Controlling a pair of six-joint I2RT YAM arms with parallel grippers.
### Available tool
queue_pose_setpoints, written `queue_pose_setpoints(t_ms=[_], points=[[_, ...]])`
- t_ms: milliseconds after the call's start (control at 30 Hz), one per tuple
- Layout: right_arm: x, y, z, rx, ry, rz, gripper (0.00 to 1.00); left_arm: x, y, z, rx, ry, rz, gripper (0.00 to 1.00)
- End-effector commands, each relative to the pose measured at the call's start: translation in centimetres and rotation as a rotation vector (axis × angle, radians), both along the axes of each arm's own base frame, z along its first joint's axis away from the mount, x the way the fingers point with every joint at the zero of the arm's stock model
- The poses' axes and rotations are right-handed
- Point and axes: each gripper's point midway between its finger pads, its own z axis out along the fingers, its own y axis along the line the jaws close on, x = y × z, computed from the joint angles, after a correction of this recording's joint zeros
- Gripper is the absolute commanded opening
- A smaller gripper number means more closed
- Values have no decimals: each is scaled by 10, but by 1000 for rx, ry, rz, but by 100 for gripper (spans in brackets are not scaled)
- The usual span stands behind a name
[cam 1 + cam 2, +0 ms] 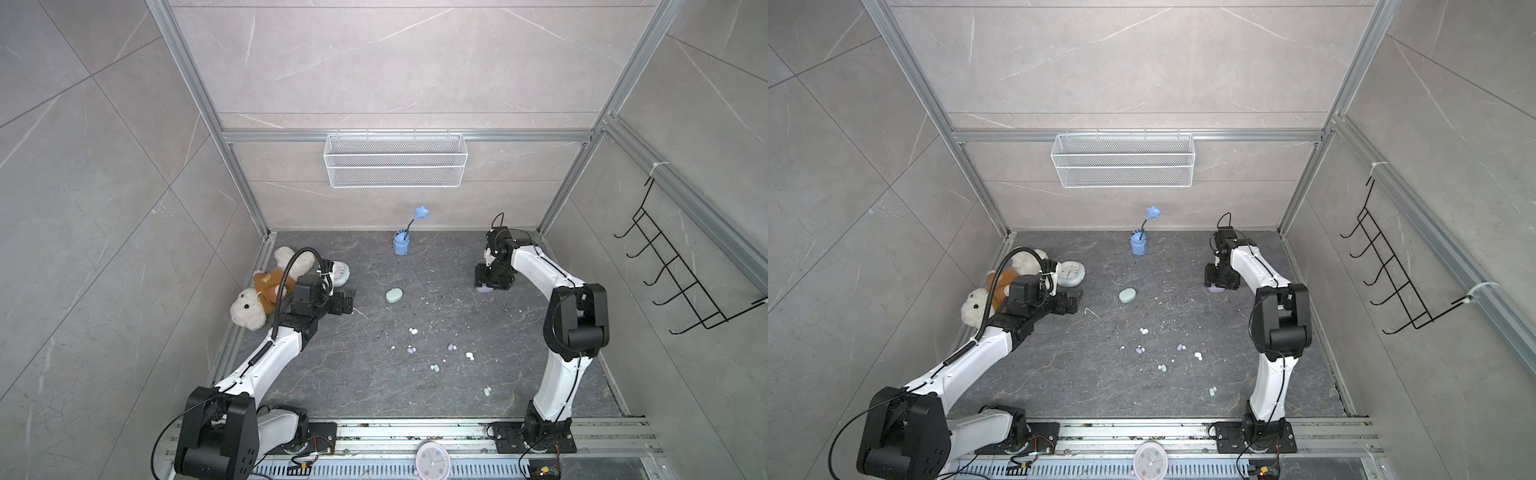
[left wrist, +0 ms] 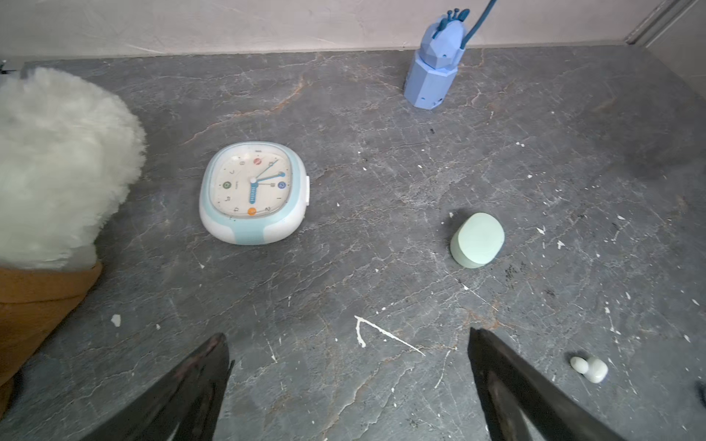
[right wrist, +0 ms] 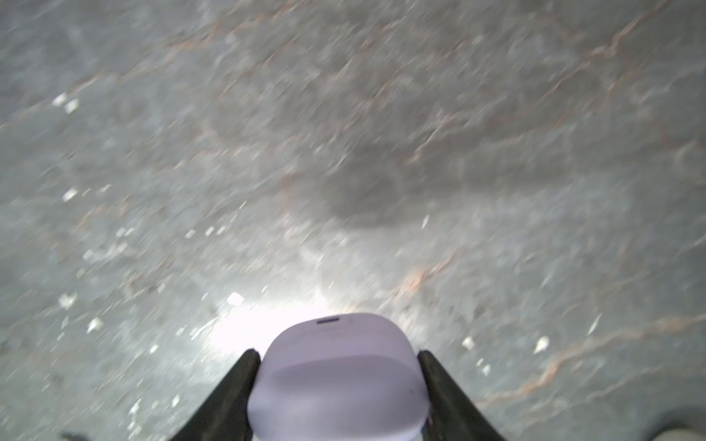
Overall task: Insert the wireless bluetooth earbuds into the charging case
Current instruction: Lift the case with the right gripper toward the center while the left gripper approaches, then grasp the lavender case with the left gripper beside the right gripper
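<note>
Clamped in my right claw (image 3: 336,352), the lavender charging case (image 3: 336,382) sits low at the far right of the worktop (image 3: 344,152); whether it touches the surface I cannot tell. My left claw (image 2: 347,334) gapes wide with nothing in it, near the clock (image 2: 254,193). The mint case (image 1: 394,295) lies shut mid-worktop. Six earbuds (image 1: 451,347) lie scattered nearer the front, well apart from both claws

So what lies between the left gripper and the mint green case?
Only bare tabletop with a thin white streak and specks; the left wrist view shows it between the open left gripper and the mint green case.
</note>
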Motion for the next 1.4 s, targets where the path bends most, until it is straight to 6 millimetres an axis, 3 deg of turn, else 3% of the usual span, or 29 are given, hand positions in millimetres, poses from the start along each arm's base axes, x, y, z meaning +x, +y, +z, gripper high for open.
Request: queue_pose_setpoints(t_ms=[0,367,600,700,933,1133,1367], points=[[-21,22,24,61,-50,-6,53,-8,-30,35,-33,-72,-130,100],[-117,85,82,177,-63,98,53,-67,-130,47,-76,-95,-500,100],[-151,114,109,257,-79,124,53,-101,-180,53,-117,-159,-728,100],[-160,132,112,308,-62,144,53,-116,-196,53,-130,-195,-818,100],[-171,163,111,428,-42,156,54,-131,-202,52,-82,-200,-885,100],[-171,188,106,536,-37,151,54,-147,-204,38,48,-147,-927,99],[-172,206,102,600,-33,159,54,-153,-208,45,43,-211,-929,97]])
